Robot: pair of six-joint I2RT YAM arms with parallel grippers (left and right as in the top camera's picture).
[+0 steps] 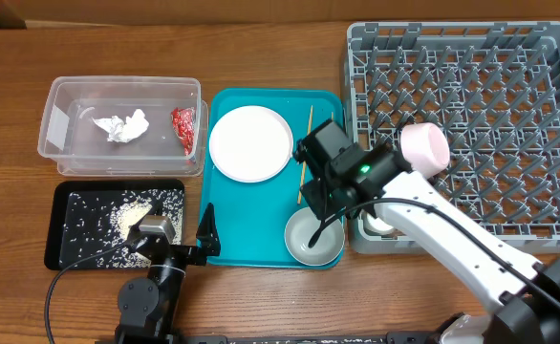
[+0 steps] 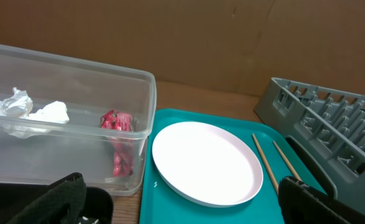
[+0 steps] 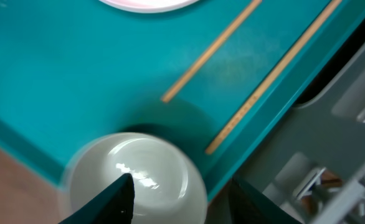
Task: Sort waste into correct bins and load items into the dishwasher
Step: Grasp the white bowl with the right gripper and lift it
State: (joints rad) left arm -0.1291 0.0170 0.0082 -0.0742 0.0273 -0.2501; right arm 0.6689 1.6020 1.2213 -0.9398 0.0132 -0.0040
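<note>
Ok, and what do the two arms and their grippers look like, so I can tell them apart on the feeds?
Right arm: white links, black joints, a black wrist block with a small green light, a black cable along it. Left arm: black throughout, a metallic box at its wrist, a thin black cable. Both have matte black fingers.

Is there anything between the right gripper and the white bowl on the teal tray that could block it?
Nothing visible does. The right gripper hangs directly over the bowl, its fingers open on either side of its rim. The two chopsticks lie beside the bowl on the teal tray, not across it.
</note>
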